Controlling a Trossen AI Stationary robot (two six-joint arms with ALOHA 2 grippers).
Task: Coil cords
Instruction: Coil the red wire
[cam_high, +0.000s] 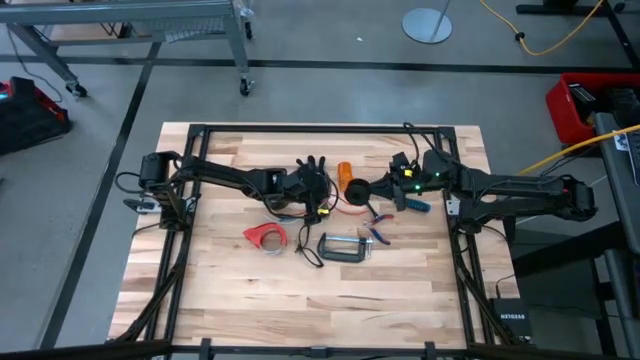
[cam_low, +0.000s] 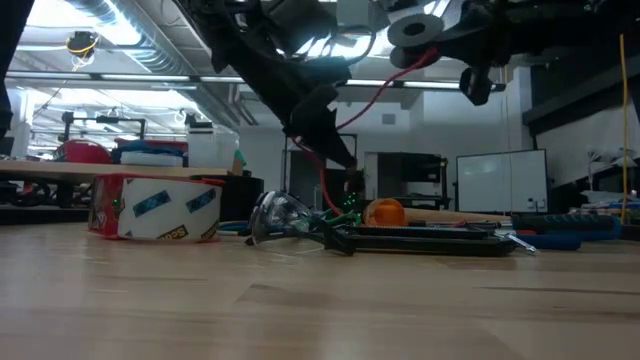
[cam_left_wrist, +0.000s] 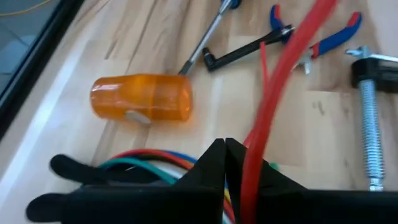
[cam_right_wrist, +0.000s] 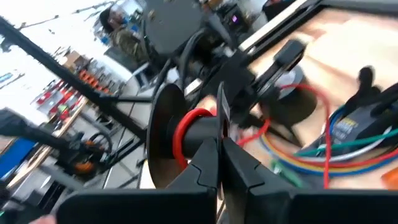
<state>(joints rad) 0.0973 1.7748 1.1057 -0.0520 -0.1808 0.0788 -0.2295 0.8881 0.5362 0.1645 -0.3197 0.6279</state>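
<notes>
The cords are lying bunched near the middle of the desk, just beside the orange handle on the side toward the left arm, with 1 red strand running past the handle to the black spool that the right arm is holding up. The left gripper is sitting over the bunch with its jaws closed; in its wrist view the thick red cord is passing between or right beside the tips, and I cannot tell which, so a true grip is uncertain. The right gripper is closed too, jaws pinched on the black spool, where a red loop is already wrapping the hub. The wires are looking thin, light and limp, likely springy enough to uncoil if slack, and the different colours may snag each other or the clamp farther from the handle. Taking hold along a bare strand, not at the black glove fingers, and keeping gentle tension seems wisest.
</notes>
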